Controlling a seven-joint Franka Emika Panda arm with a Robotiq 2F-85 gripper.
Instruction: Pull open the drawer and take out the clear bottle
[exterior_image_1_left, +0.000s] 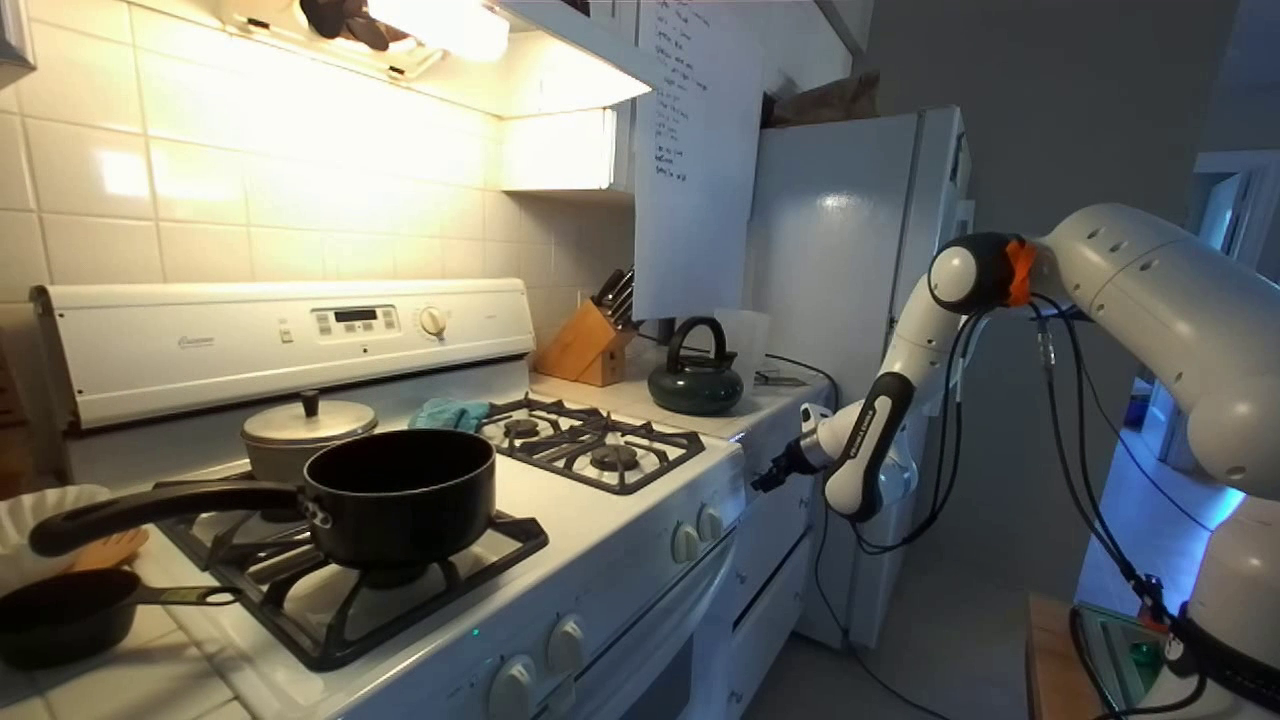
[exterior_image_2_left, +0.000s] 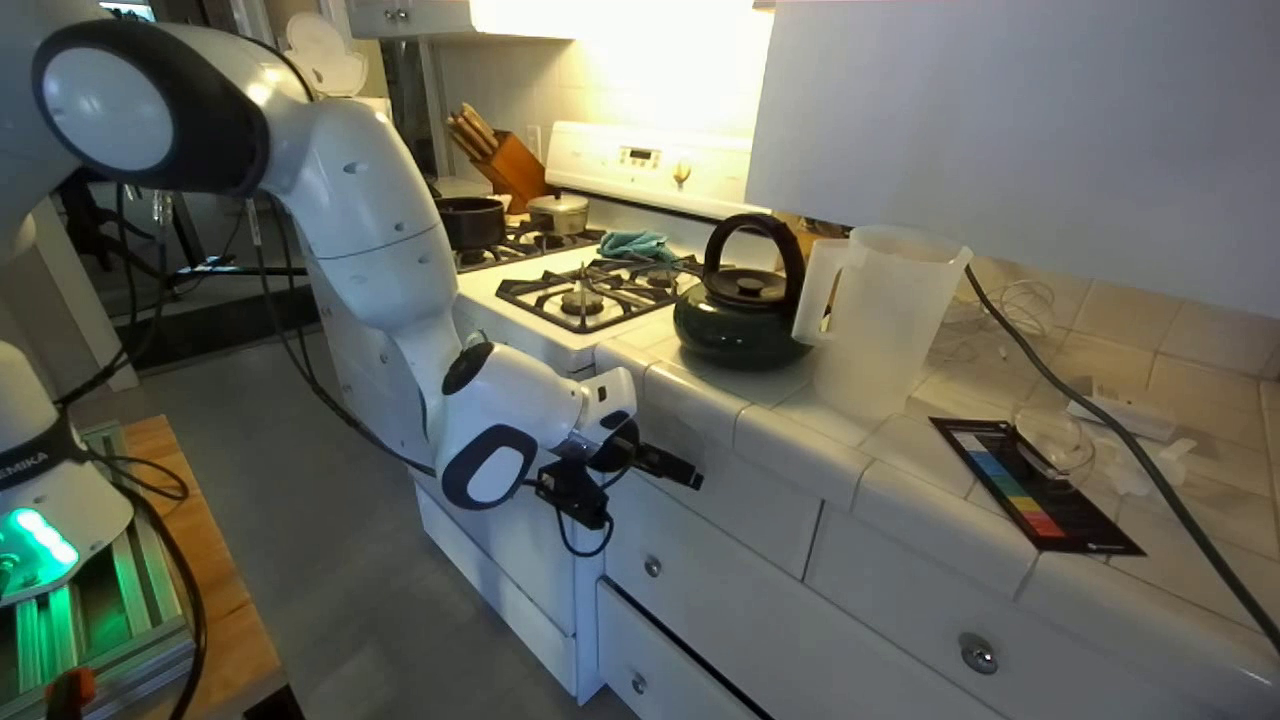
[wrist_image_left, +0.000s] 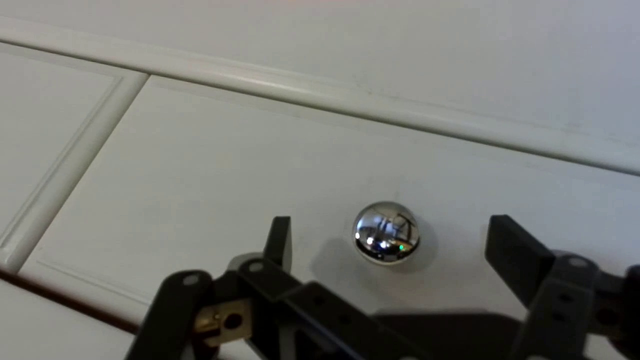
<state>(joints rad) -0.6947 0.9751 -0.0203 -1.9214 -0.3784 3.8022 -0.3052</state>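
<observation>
White drawer (wrist_image_left: 215, 170), flat-fronted, shiny round knob (wrist_image_left: 386, 232); wrist view crops right end. Lower edge partly behind claw (wrist_image_left: 392, 234), spread wide, knob ungripped.

The drawer (wrist_image_left: 300, 175) is cut off — handwriting (exterior_image_1_left: 678, 92) on the white panel too small to read

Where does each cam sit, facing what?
Exterior view: by the stove, faces across it toward the fridge; arm, gripper at picture right.
Exterior view: by the counter, faces along it toward the stove; arm at picture left.
Wrist view: on the wrist, faces drawer and knob; open fingers show.
Both exterior views share stove, kettle, arm, gripper.
</observation>
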